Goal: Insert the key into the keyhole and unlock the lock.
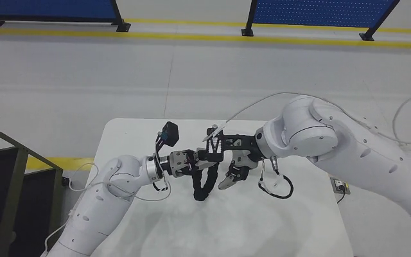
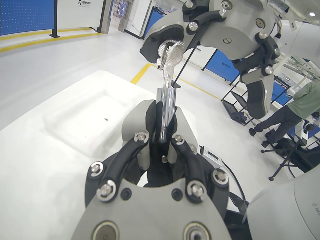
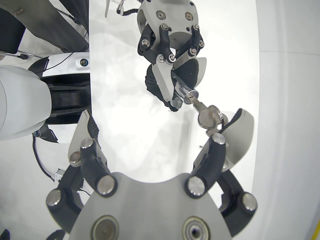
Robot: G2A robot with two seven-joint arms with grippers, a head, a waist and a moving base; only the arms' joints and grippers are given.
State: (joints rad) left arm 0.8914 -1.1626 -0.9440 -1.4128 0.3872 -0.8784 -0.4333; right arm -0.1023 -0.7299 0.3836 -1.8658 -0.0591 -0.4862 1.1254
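Between the closed fingers of the left gripper sits the lock, a chrome cylinder pinched along its length with its keyhole end poking out past the fingertips. The jaws are shut tight on it, held up above the white table. From the top view a black cable loop hangs down below the grip, apparently part of the same lock.

The key already stands in the keyhole, blade in and patterned head out. A short stretch of blade shows between cylinder face and head, so I cannot tell whether it is fully seated.

The right gripper faces the left one with its jaws spread wide. One pad lies against the key's head, while the other finger is well apart from it, so the key has no grip on it and stays up by the keyhole alone.

Insertion looks done, or nearly so. What is left, as I judge it, is to close on the head, push home if needed, and turn. Nothing shows the lock open yet.

Farther out, a shallow white foam tray rests on the table.
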